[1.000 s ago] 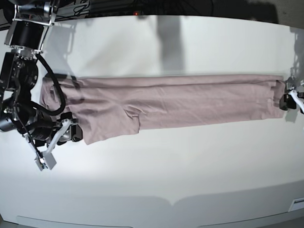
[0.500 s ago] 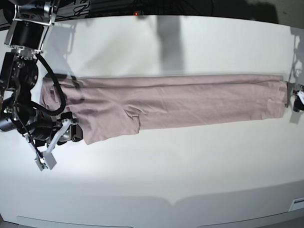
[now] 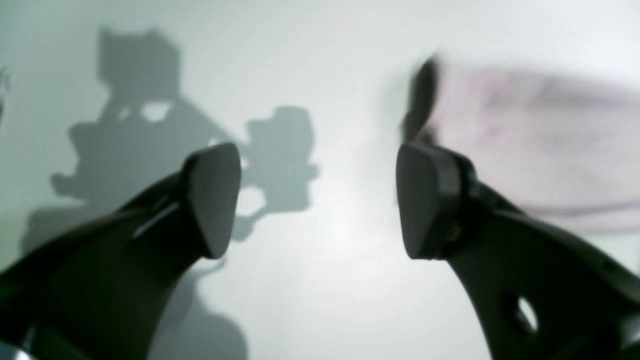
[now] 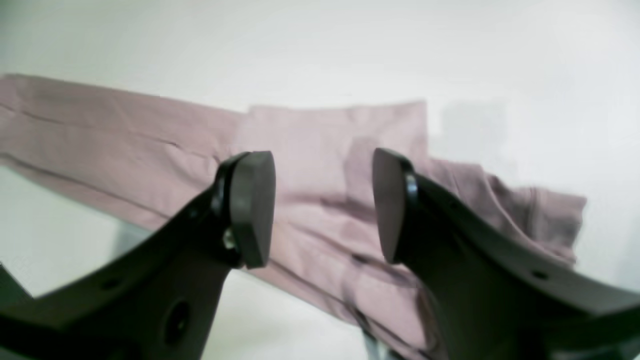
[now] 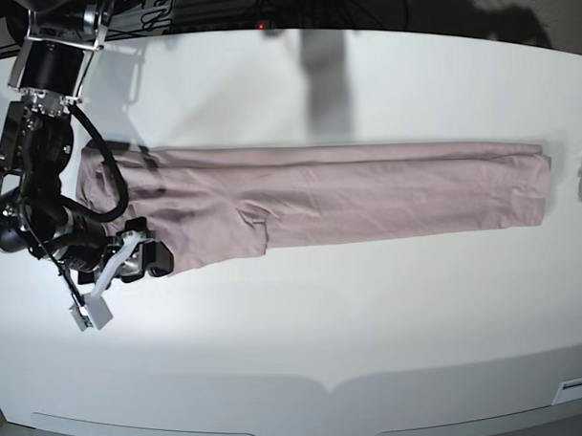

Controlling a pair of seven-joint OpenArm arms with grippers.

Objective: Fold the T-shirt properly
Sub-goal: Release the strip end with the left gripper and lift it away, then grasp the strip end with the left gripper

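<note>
The dusty pink T-shirt point(image 5: 367, 191) lies on the white table point(image 5: 325, 360) as a long, narrow band running left to right, with a wider sleeve part at its left end. My right gripper point(image 5: 100, 294) is open just off the shirt's lower left corner. In the right wrist view it point(image 4: 322, 207) is open and empty, with the T-shirt point(image 4: 325, 150) lying beyond its fingers. My left gripper point(image 3: 320, 200) is open and empty over bare table. The blurred end of the T-shirt point(image 3: 540, 140) lies past its right finger point(image 3: 425, 200). The left arm is out of the base view.
My right arm's black links and cable point(image 5: 40, 160) lie over the shirt's left end. Dark equipment and cables point(image 5: 217, 10) line the table's far edge. The table's near edge point(image 5: 326, 394) curves along the bottom.
My left gripper has pulled away from the shirt's right end and left the base view. My right gripper has shifted slightly at the shirt's left corner. The shirt has not moved.
</note>
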